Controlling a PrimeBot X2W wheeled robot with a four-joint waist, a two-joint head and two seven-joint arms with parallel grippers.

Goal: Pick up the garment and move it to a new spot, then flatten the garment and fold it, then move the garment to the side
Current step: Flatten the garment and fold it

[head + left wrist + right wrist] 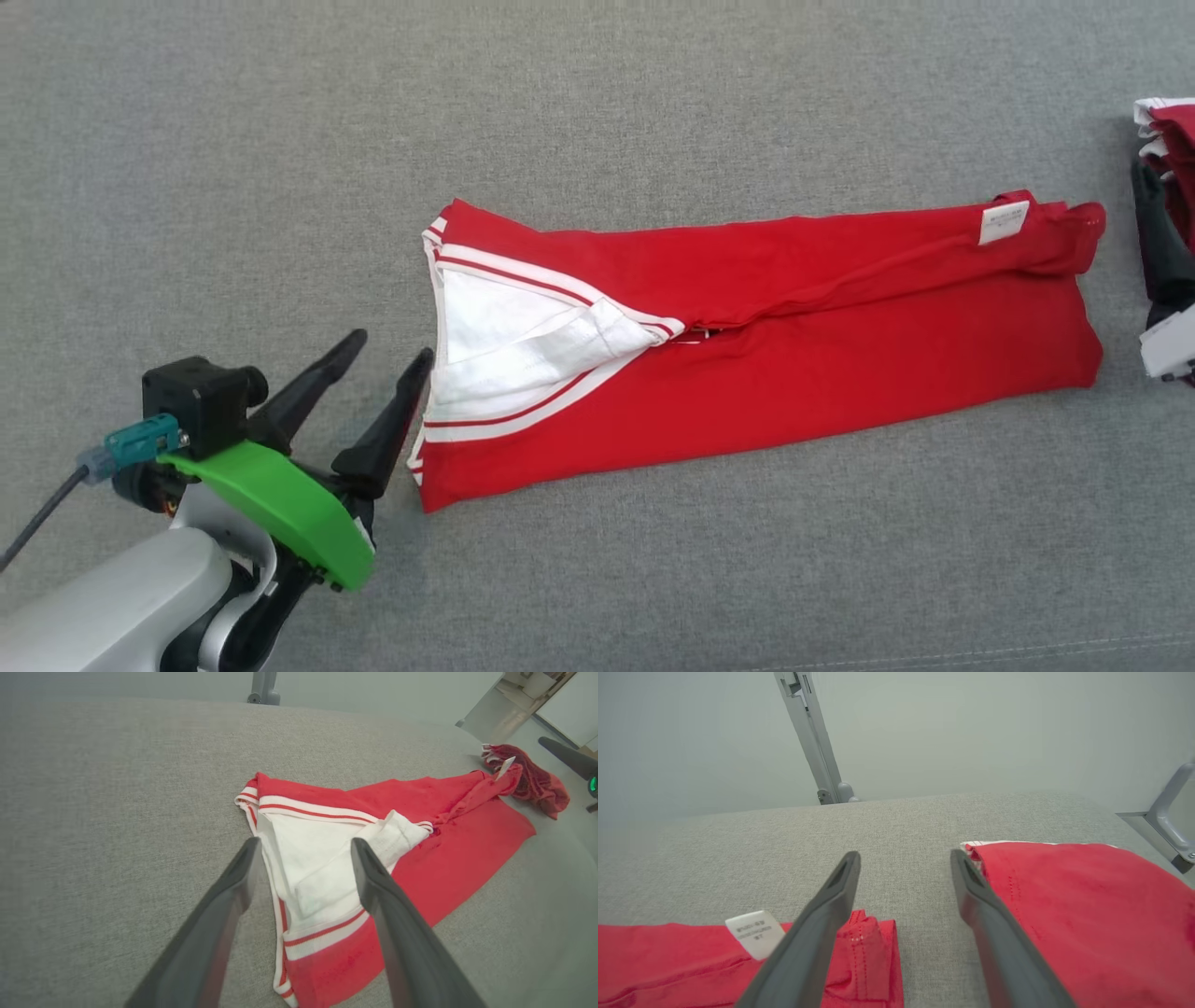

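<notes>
— Garment (794, 373) is pictured where?

— It is laid flat across the middle of the head view on a grey woven cover (653, 112), stretched from centre-left to the right side of the frame.

— How much of the job is judged done?

— The sides are seen folded inward into one long band, so the placing, the flattening and the first folds are taken as finished. A crosswise fold and the move to the side are judged to be left.

— What is shown of the grippers?

— The left gripper (392, 345) is seen at lower left, fingers spread apart and nothing held, one tip just beside the neck opening (504, 336); contact cannot be confirmed. In the right wrist view, the right gripper (905, 854) is likewise spread and empty, held over bare grey between the garment's label end and a second red pile (1087, 896) at the right of that frame.

— And the cloth itself?

— Soft red knit is shown, lightly creased where the folded edges meet. The collar (551, 280) is trimmed in white ribbing with thin red stripes, a white inside is exposed as a triangle, and a small white label (1004, 222) is turned up at upper right.
</notes>
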